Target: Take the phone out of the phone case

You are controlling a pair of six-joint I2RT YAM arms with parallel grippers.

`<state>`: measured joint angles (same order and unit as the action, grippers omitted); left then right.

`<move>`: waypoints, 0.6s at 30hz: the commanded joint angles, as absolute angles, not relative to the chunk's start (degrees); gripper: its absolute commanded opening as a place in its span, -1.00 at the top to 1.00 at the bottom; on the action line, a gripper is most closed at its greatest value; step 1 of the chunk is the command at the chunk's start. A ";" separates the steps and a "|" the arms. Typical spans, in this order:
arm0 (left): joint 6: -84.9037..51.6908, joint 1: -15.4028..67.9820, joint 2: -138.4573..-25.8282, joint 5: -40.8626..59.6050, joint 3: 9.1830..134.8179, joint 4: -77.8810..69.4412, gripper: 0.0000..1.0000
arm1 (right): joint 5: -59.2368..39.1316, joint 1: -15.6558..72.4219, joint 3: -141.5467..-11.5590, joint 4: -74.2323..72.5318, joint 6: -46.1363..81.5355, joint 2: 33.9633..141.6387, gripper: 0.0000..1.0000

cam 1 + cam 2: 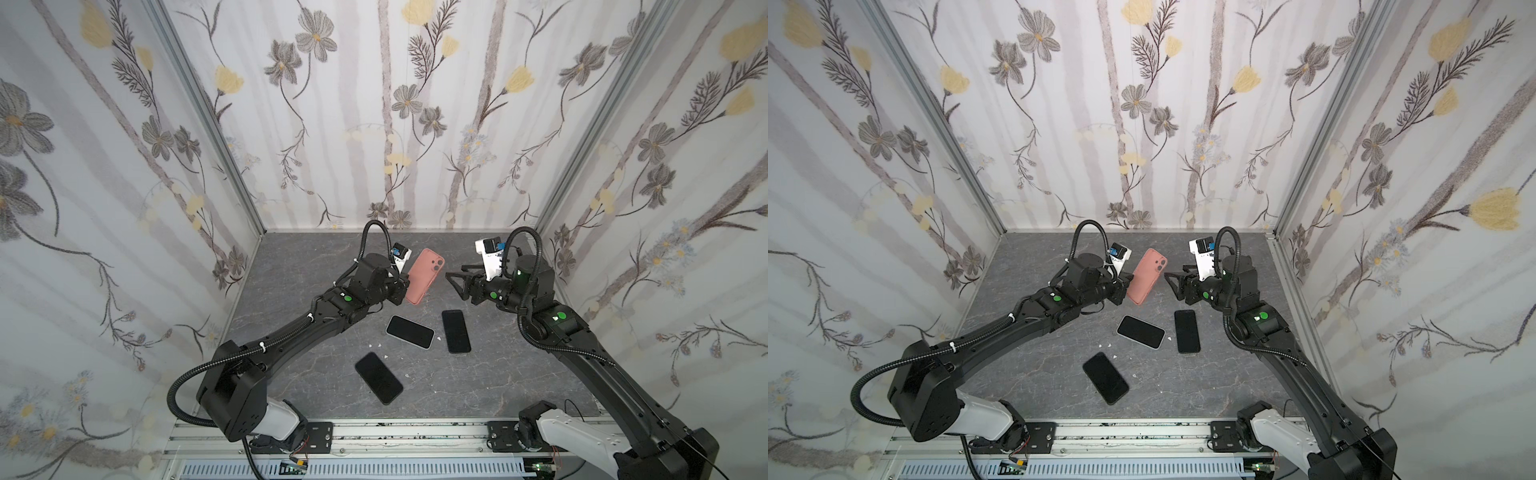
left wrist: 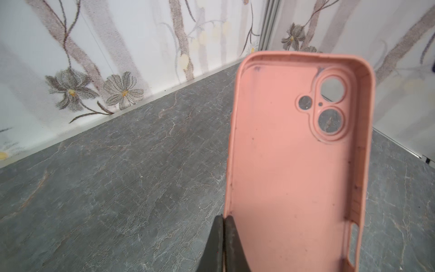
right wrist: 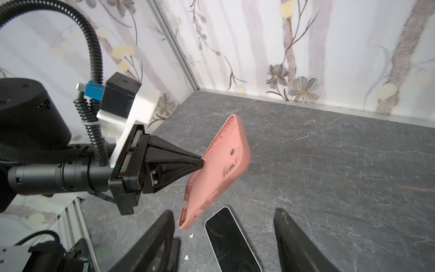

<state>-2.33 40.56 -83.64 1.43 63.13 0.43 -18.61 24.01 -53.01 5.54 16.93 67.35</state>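
Note:
The pink phone case hangs tilted above the grey table, camera holes at its far end. My left gripper is shut on the rim of one long side. In the left wrist view the phone case is empty inside. A white-rimmed phone lies screen up on the table just under it. My right gripper stands open to the right of the case, apart from it and holding nothing.
Two more dark phones lie flat on the table nearer the front. Small white scraps are scattered between them. Flowered walls close the back and both sides; a metal rail runs along the front.

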 commanded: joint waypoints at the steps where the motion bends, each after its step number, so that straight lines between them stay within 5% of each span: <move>1: -10.85 40.52 -83.98 -8.52 63.09 -5.07 1.00 | -10.84 24.68 -50.08 -4.14 25.41 66.55 -0.31; 6: -17.75 42.06 -84.49 -17.34 63.41 -5.36 1.00 | -3.00 28.85 -48.12 -5.37 31.36 67.07 -0.05; 18: -18.98 48.25 -87.92 -22.76 65.46 -5.27 1.00 | 3.12 34.47 -56.89 -0.94 33.55 78.91 -0.02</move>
